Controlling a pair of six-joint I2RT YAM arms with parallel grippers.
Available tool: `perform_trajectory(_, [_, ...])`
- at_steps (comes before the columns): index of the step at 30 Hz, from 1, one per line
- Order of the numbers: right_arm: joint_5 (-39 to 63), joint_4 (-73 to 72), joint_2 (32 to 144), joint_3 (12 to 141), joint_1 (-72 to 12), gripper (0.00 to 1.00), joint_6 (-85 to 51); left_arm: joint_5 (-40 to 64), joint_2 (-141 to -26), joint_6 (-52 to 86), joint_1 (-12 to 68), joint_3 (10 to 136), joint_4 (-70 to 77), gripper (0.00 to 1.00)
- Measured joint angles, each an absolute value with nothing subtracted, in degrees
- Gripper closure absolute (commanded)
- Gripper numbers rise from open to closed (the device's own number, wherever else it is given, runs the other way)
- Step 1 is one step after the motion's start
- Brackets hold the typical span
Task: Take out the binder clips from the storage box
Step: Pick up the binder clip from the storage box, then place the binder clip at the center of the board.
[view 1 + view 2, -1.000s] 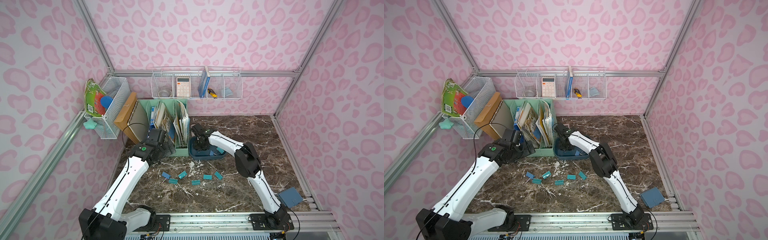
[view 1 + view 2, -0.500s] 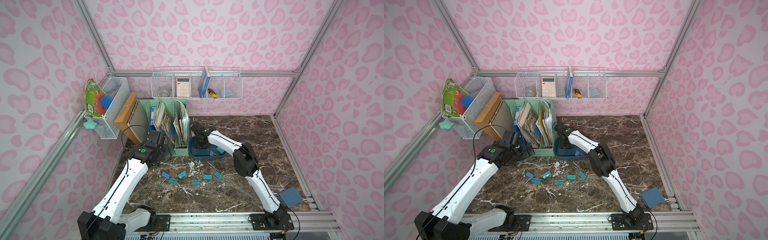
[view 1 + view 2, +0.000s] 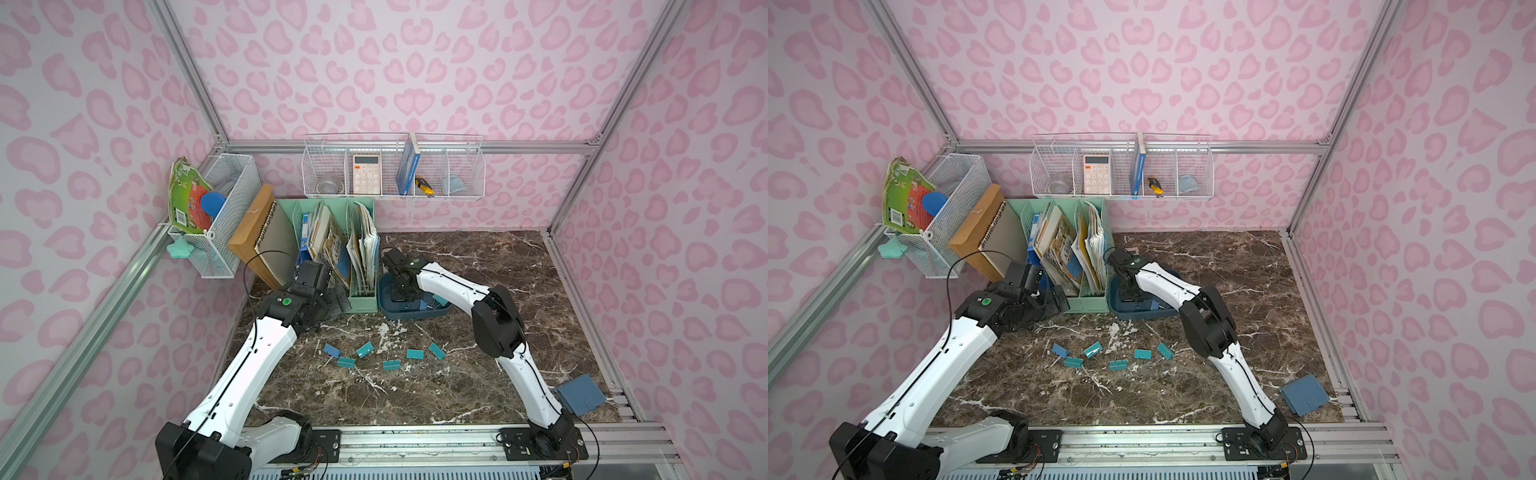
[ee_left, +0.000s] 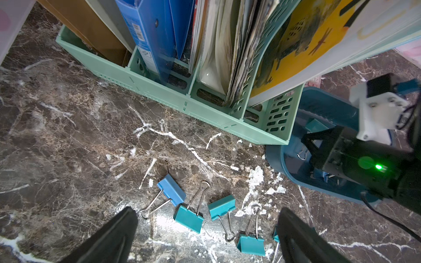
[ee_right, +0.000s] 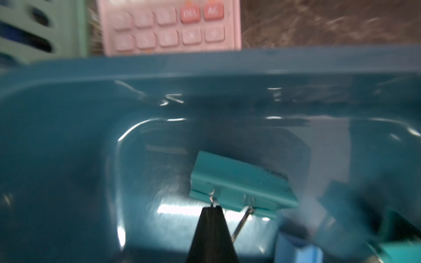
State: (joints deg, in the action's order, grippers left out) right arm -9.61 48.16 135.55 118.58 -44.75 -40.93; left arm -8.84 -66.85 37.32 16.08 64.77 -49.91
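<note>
Teal binder clip (image 5: 239,180), handle in right gripper (image 5: 213,208)

Glossy blue plastic storage box (image 5: 68,118); matt teal binder clips (image 4: 188,219) (shiny metal wire handles (image 4: 198,197)); polished marble tabletop (image 4: 68,136).

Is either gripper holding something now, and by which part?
The right gripper is shut on a teal binder clip inside the storage box, pinching its wire handle. The left gripper is open and holds nothing.
</note>
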Motion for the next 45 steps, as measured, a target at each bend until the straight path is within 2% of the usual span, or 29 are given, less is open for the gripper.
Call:
perform_trajectory(9, [-12.47,45.17,120.57,107.13,-44.86,1.00,-40.82,-3.27,-68.64,37.32,16.16,65.43,-47.55,0.01])
perform_trajectory(15, [-12.97,40.64,105.41,88.33,-44.73,1.00,-39.18,0.38,-70.70,37.34,18.50,66.19,-45.63,0.00])
perform_trajectory(23, [-9.56,33.74,88.86,61.10,-44.60,1.00,-37.17,-0.62,-75.37,38.89,26.65,70.46,-44.77,0.01])
perform_trajectory(30, [-5.72,26.09,82.89,45.50,-43.97,1.00,-35.62,-1.83,-80.12,40.36,30.41,75.00,-44.86,0.00])
perform_trajectory(37, [-2.57,18.90,83.96,40.62,-43.51,1.00,-34.44,-2.26,-83.15,40.80,32.32,77.73,-45.30,0.01])
perform_trajectory(38, [-1.96,18.48,84.29,40.21,-43.51,0.96,-34.33,-2.24,-83.64,40.84,32.42,78.00,-45.30,0.01])
perform_trajectory(41, [-0.84,17.82,84.53,39.86,-43.48,0.66,-34.22,-2.20,-84.90,41.01,32.58,78.74,-45.32,0.01])
perform_trajectory(45, [-0.84,18.79,83.13,41.98,-43.18,0.55,-33.04,-1.10,-87.18,40.97,32.58,79.77,-45.25,0.02])
